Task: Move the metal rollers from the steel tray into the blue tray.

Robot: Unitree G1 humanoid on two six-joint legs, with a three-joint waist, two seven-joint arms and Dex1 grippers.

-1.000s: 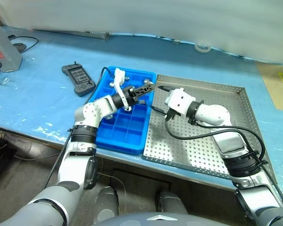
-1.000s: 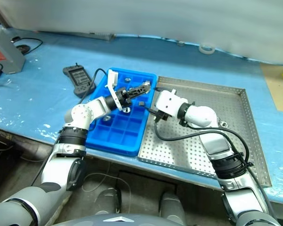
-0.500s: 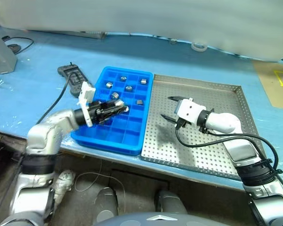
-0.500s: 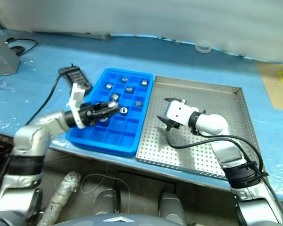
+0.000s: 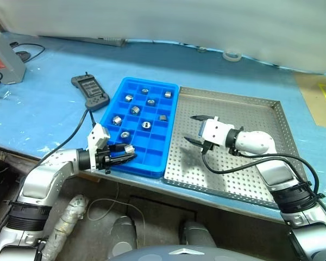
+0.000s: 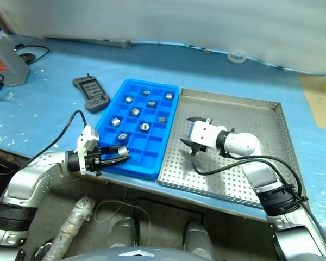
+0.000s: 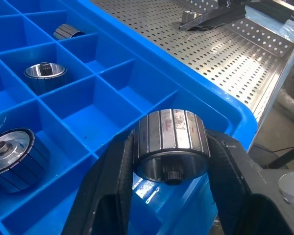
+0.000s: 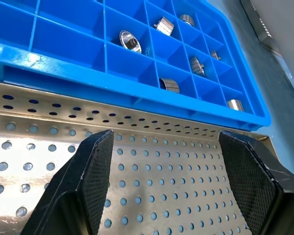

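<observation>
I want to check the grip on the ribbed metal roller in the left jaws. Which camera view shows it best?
The left wrist view: the ribbed silvery metal roller sits close up, clamped between the left gripper jaws. Both eye views show it as a small glint at the blue plastic compartment tray's near edge.

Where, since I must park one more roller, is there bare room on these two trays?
Free: compartments along the blue plastic grid tray's near rim, and the perforated steel tray beyond the open right gripper. Crowded: the blue tray's far rows, holding metal rollers. The left gripper grips one roller.
</observation>
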